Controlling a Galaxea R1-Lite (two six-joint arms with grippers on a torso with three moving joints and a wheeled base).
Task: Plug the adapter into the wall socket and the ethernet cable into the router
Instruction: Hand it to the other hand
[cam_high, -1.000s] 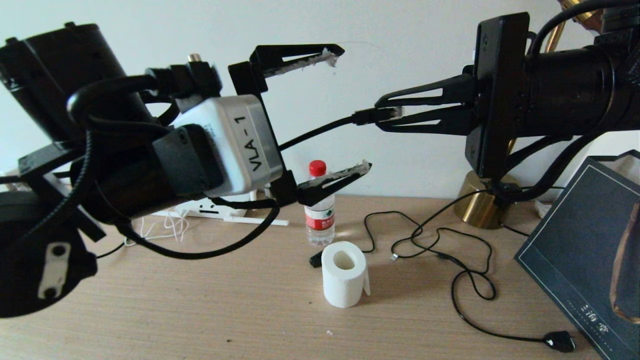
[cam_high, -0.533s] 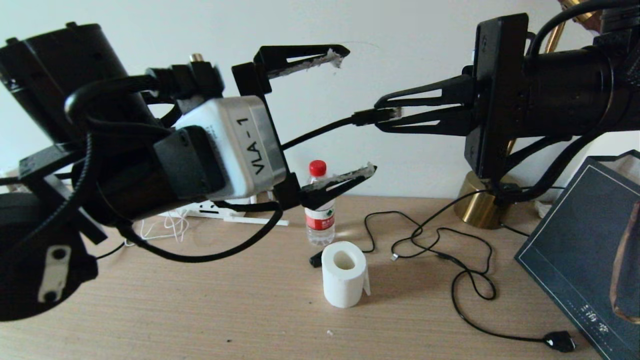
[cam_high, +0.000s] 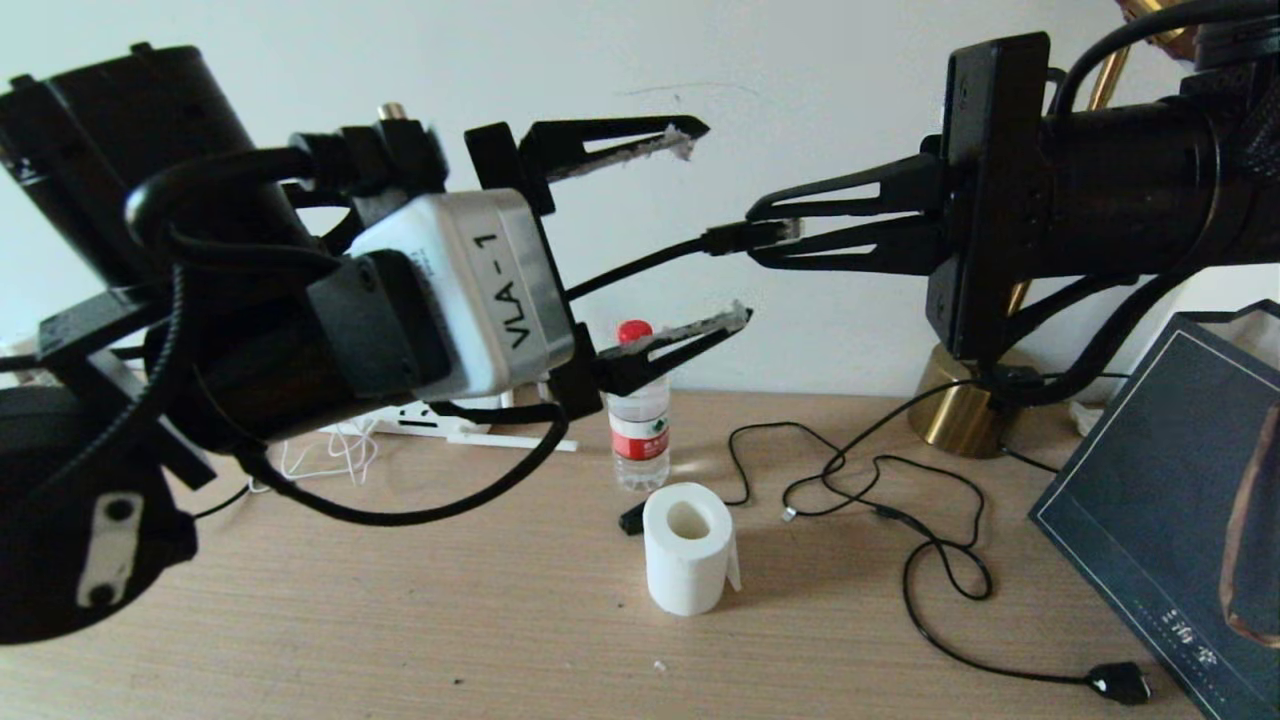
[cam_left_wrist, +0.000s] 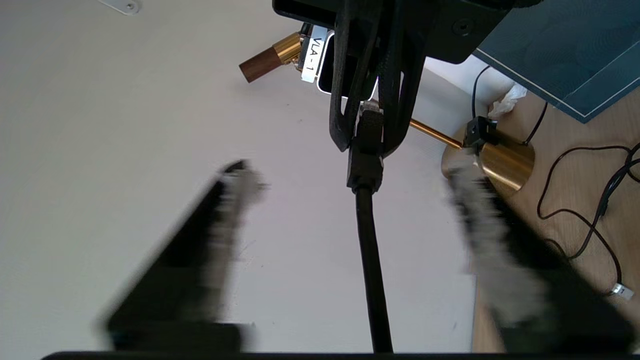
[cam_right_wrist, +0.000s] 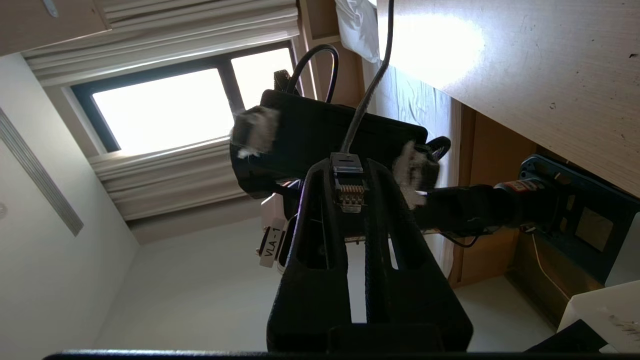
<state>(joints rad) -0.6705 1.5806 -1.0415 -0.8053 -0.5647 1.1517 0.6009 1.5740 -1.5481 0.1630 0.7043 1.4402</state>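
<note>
The ethernet cable (cam_high: 745, 236) is held by its plug between the closed fingers of the right hand (cam_high: 775, 232), high above the surface (cam_high: 500, 620) and in front of the wall. Facing it, the left hand (cam_high: 715, 225) is spread wide, one finger above the cable and one below, with no contact seen. Compared with a second ago, the left hand's opening is seen to have narrowed: its upper finger sits lower and its lower finger higher, while the right hand and plug are nearly unmoved. This is judged to be a handover or regrasp in progress, with the left hand closing toward the cable just behind the plug. Part of the white router (cam_high: 420, 415) is glimpsed behind the left arm at the back of the surface; nothing is plugged into it yet. The adapter and wall socket cannot be made out.
</note>
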